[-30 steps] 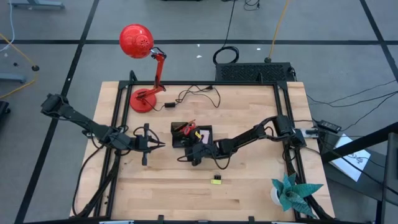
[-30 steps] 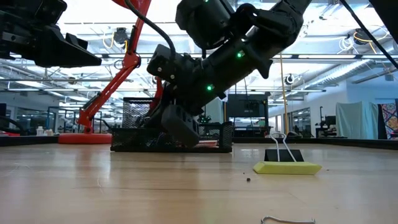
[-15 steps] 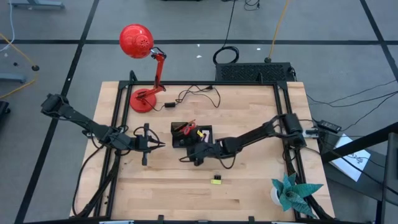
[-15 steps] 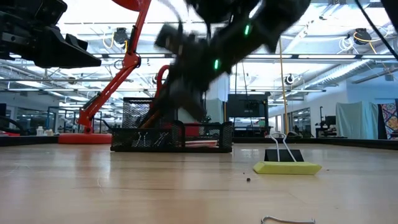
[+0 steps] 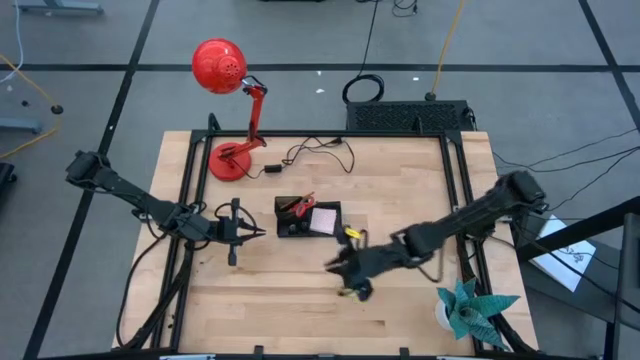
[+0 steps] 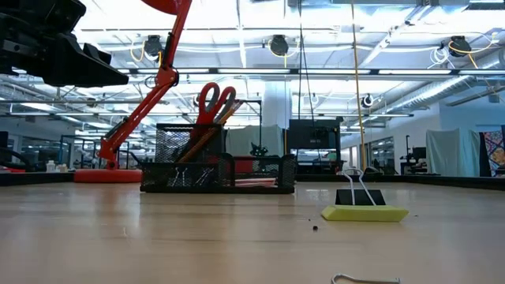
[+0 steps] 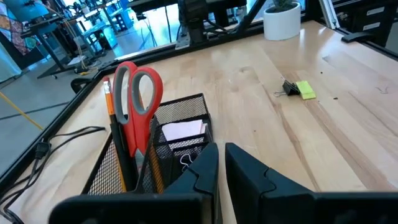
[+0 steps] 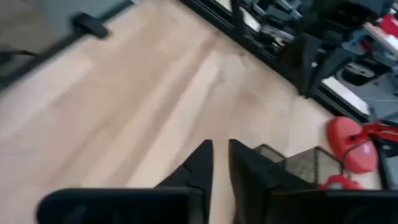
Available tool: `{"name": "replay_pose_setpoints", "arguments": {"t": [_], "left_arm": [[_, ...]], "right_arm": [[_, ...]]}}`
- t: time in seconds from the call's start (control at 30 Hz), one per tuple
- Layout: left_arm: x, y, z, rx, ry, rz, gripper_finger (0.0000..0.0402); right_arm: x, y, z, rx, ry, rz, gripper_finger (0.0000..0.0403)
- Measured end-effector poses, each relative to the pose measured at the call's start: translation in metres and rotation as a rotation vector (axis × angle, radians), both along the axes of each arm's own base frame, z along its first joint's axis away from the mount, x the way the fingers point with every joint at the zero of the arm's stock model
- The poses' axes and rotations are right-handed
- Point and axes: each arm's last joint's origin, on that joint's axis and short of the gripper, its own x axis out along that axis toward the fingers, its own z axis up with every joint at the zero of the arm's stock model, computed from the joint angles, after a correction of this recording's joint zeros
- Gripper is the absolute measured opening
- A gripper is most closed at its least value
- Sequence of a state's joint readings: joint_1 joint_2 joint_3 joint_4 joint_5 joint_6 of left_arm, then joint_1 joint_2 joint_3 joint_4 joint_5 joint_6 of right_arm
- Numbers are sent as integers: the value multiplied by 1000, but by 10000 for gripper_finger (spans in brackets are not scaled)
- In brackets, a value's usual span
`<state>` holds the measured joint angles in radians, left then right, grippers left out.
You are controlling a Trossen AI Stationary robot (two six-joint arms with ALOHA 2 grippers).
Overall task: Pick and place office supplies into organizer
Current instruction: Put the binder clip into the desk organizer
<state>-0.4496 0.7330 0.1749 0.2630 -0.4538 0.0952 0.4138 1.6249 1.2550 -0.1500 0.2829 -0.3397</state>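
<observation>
The black mesh organizer [image 5: 308, 217] stands mid-table. In its tall compartment the red-handled scissors [image 7: 137, 99] stand upright beside an orange pencil [image 7: 109, 102]. A pale sticky-note pad [image 7: 183, 129] lies in its low section. A yellow-green piece with a black binder clip [image 6: 364, 211] lies on the table nearer the front edge. My right gripper [image 5: 340, 270] hovers shut above that piece [image 5: 347, 292], holding nothing. My left gripper [image 7: 221, 168] waits shut and empty, left of the organizer [image 7: 155, 143].
A red desk lamp [image 5: 225, 70] stands at the far left with its cord [image 5: 315, 152] on the table. A teal paper plant [image 5: 470, 308] in a white pot sits at the near right corner. A bent wire clip [image 6: 364, 278] lies near the front edge.
My right gripper has risen from the organizer's near side and swung toward the table's near edge, and now hangs over the yellow-green piece. It has gone up out of the low view, which uncovers the organizer and the scissors.
</observation>
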Motion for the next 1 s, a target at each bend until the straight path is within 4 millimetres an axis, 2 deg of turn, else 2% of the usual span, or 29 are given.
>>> {"name": "replay_pose_setpoints", "arguments": {"t": [0.1,0.2,0.33,0.43,0.6,0.7,0.87,1.0], "left_arm": [[0,0,0,0,0,0,37],[0,0,0,3,-1,-1,37],[0,0,0,3,-1,-1,37],[0,0,0,-2,-3,1,37],[0,0,0,-10,-3,3,37],[0,0,0,-9,-2,3,37],[0,0,0,-4,-2,2,37],[0,0,0,-4,0,2,37]], "right_arm": [[-24,8,-2,35,9,25,11],[-43,9,-16,93,54,5,7],[-61,7,-46,225,74,-64,10],[-70,1,-73,349,74,-54,17],[-81,-15,-103,519,63,-91,64],[-82,-21,-109,587,26,-117,106],[-82,-22,-126,577,72,-145,169],[-78,-21,-136,590,77,-161,197]]}}
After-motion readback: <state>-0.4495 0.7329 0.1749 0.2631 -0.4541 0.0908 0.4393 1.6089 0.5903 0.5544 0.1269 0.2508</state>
